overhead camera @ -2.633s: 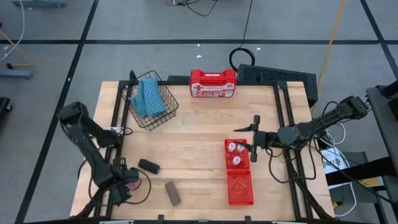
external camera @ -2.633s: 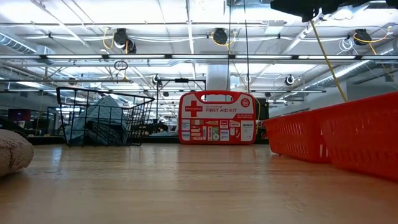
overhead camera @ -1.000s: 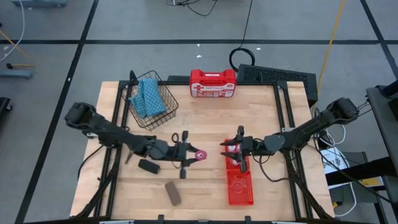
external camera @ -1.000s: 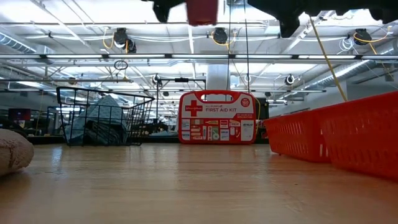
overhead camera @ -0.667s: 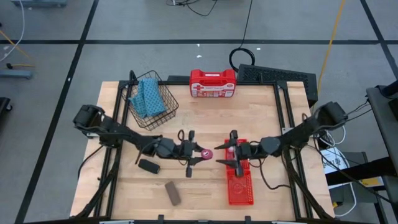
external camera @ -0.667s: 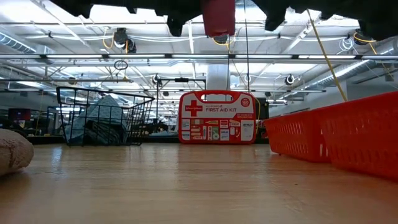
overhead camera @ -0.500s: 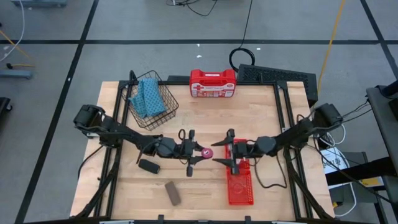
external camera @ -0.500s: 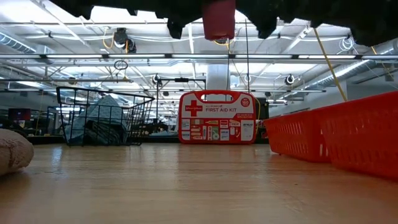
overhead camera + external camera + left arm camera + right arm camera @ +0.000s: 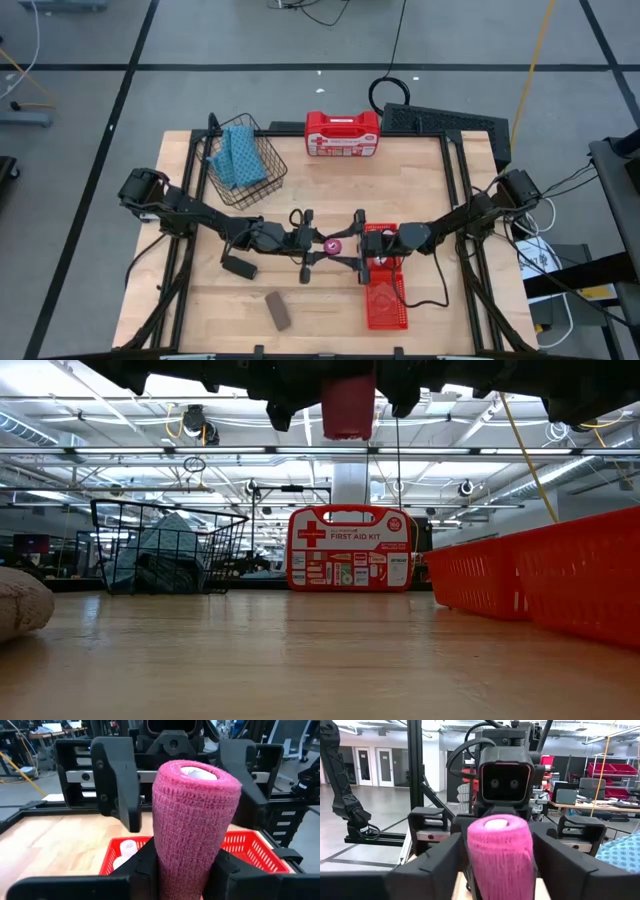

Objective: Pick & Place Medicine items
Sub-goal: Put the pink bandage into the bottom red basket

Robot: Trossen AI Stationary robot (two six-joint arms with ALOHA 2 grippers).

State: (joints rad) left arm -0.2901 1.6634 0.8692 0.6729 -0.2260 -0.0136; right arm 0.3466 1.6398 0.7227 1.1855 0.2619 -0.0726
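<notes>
A pink medicine roll (image 9: 192, 820) with a white core stands upright in the air above the table's middle (image 9: 332, 245), and my left gripper (image 9: 318, 244) is shut on it. My right gripper (image 9: 350, 247) faces it from the right and is open. Its fingers (image 9: 117, 780) stand on either side of the roll, and a gap shows at one of them. White bottles (image 9: 125, 852) lie in the red basket (image 9: 387, 295). A black piece (image 9: 238, 268) and a brown piece (image 9: 277, 311) lie on the table, near left. My left gripper pinches the pink roll between its two fingers (image 9: 145, 865), on the lower part of its round side (image 9: 180, 857). The fingers come level from the table's left. The roll stands upright, white core end up, lifted clear of the table.
A wire basket (image 9: 255, 185) holding a blue cloth stands at the far left. A red first aid case (image 9: 342, 133) stands upright at the far edge. The red basket lies just below and to the right of my right gripper.
My right gripper has gone toward the table's left, from above the red basket to the pink roll, and its fingers now flank the roll. My left gripper has carried the roll well toward the right and up. The roll has been turned upright.
</notes>
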